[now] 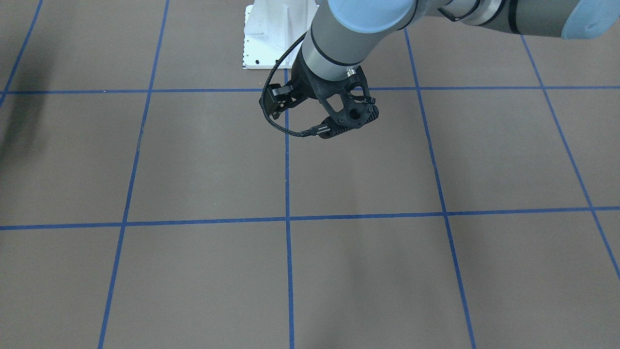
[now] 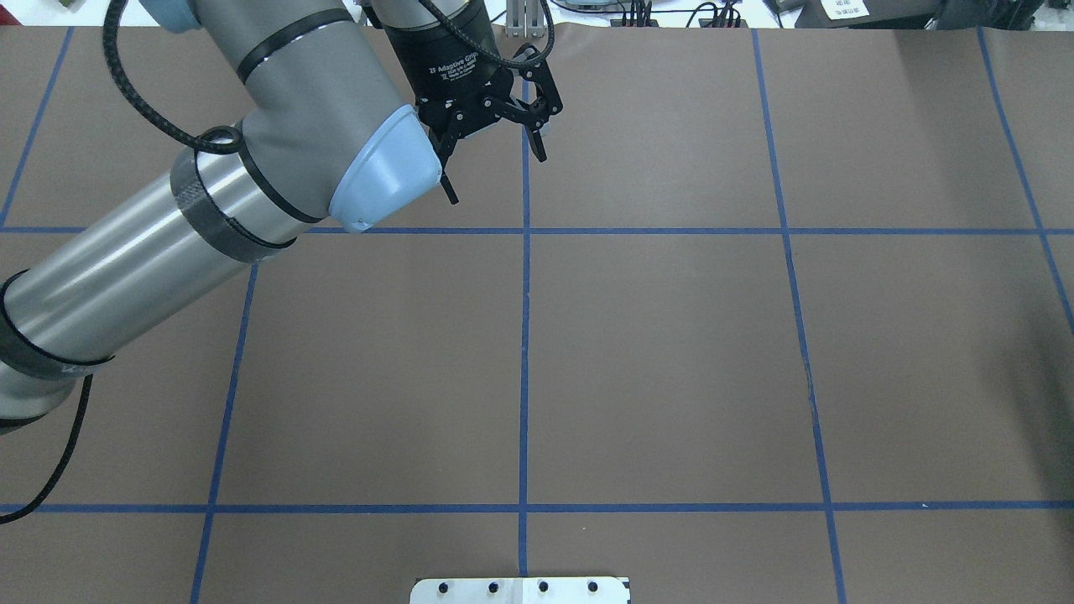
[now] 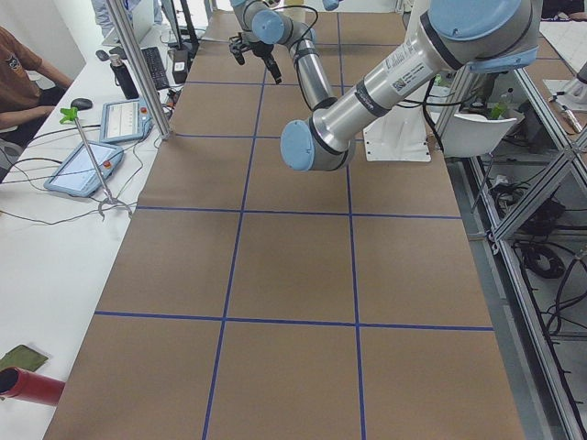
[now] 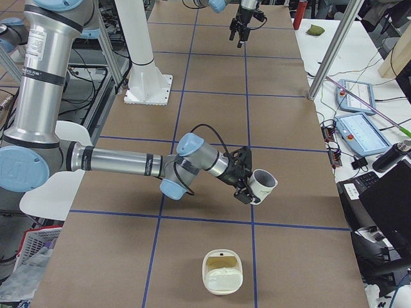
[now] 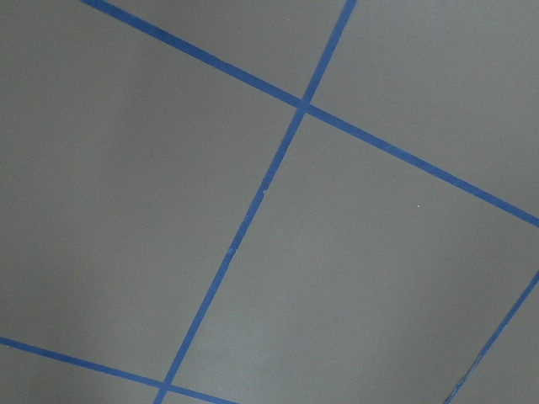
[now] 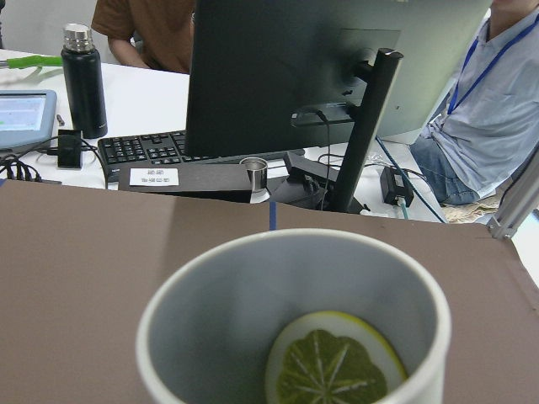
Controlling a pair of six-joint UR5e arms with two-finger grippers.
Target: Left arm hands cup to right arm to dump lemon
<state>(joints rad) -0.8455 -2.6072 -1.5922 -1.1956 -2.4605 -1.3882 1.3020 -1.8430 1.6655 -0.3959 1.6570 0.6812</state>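
In the overhead view the left arm [image 2: 126, 260] comes in from 9 o'clock and reaches to 12 o'clock. There the left gripper [image 2: 499, 178] hangs over the brown table [image 2: 671, 352], its fingers spread wide with nothing between them. In the view from the robot's right end, the right arm [image 4: 115, 160] stretches from 9 o'clock toward the centre. At its tip the right gripper [image 4: 247, 183] meets the cup [image 4: 263, 183], which is tilted with its mouth toward 1 o'clock. Those fingers are clamped on it. The right wrist camera looks into the cup's grey inside, where the lemon [image 6: 335, 362], a cut slice, lies at 5 o'clock. On the table at 6 o'clock of the cup, apart from it, sits a cream container [image 4: 221, 273].
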